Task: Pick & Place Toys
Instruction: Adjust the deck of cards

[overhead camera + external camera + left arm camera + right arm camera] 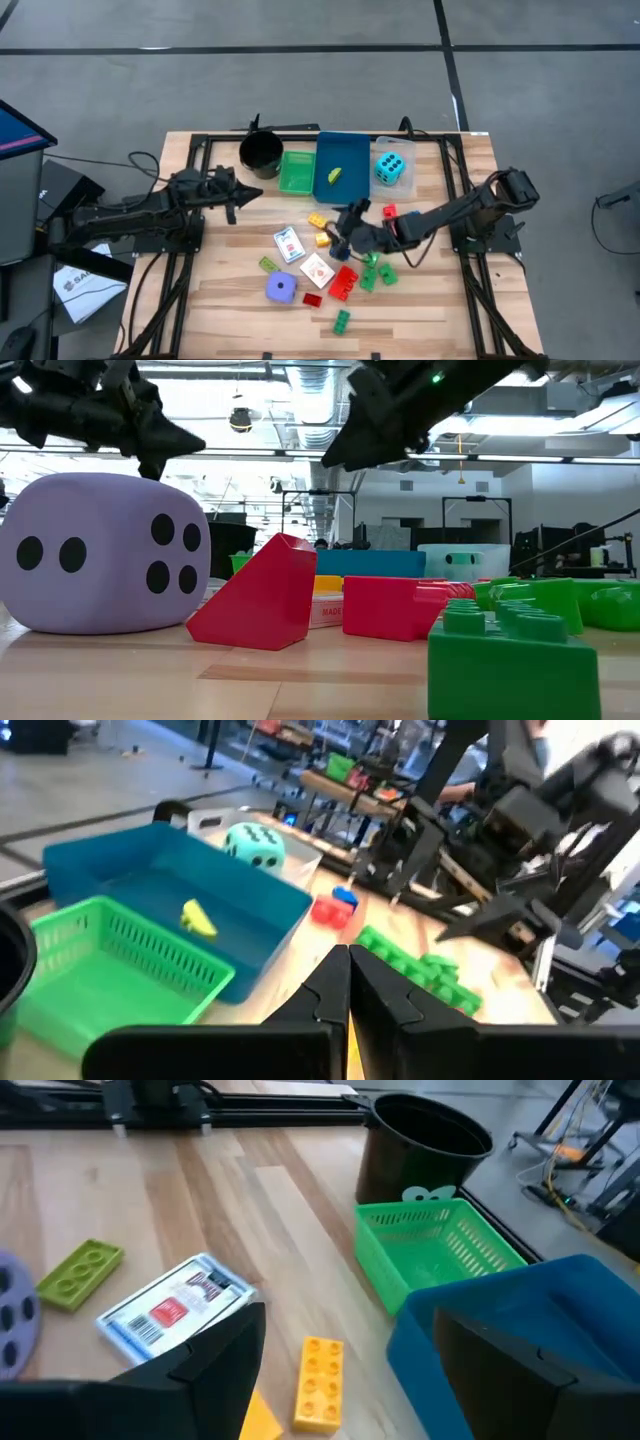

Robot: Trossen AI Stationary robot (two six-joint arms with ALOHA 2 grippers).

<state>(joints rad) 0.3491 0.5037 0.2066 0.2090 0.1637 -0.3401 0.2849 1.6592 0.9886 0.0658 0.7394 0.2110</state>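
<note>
The right hand point(345, 228) hangs over the middle of the desk with its two dark fingers spread apart and nothing between them. Directly ahead of it and a little below lies a small yellow plastic brick point(320, 1382) with studs up; just beside that, toward the arm on the other side, sits a white card pack with a blue edge point(172, 1312), then a flat lime-green plate brick point(80, 1273). Beyond the hand stand the blue plastic tray point(342, 165), which already holds one yellow piece point(334, 176), and the green mesh basket point(296, 171) next to a black cup point(261, 152).

The step in hand looks like the pick of the yellow brick. To do it well, bring the hand straight down so the fingers straddle the brick's narrow sides, keeping clear of the card pack, and clench only once low enough to catch below the studs.

The left hand point(250, 195) waits clenched and empty, well apart on its own side.

The desk is pale wooden planks with a black metal frame. Red, green and purple toys lie scattered mostly on the near side of the desk. Around it is a grey concrete floor and, in the low view, a workshop with racks and ceiling lights
</note>
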